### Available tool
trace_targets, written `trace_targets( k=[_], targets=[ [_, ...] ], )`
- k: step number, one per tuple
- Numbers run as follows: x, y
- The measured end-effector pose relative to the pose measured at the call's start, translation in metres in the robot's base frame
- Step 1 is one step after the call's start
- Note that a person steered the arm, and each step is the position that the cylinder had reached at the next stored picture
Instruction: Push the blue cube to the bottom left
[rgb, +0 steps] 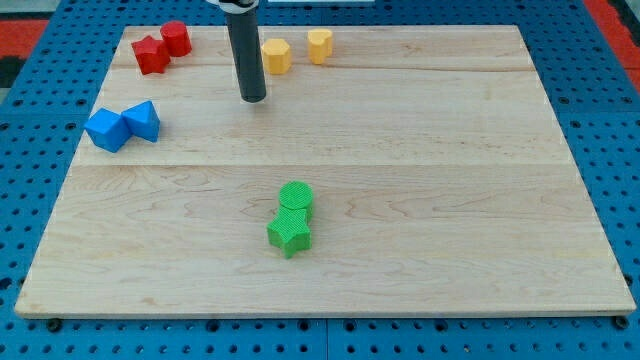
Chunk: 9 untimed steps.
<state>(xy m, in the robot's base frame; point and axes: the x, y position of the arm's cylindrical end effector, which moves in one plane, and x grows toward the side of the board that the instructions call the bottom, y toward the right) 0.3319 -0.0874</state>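
Observation:
The blue cube (107, 130) lies near the board's left edge, touching a second blue block (143, 120) of angular shape on its right. My tip (253, 99) stands on the board at the upper middle, well to the right of both blue blocks and a little above them. The rod rises straight up from it out of the view's top.
Two red blocks (162, 47) sit at the top left. Two yellow blocks (296, 50) sit at the top, just right of my rod. A green cylinder (296, 198) and a green star block (289, 235) touch below the centre. The wooden board (450, 200) lies on a blue pegboard.

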Motion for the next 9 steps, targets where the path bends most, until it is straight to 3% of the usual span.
trace_targets(
  k=[1,2,3,5,6,7,8,9],
  targets=[
    [-0.027,-0.02],
    [-0.021,-0.083],
    [0.022,-0.146],
    [0.104,-0.183],
    [0.057,-0.217],
    [0.064,-0.217],
    [0.141,-0.213],
    [0.182,-0.212]
  ],
)
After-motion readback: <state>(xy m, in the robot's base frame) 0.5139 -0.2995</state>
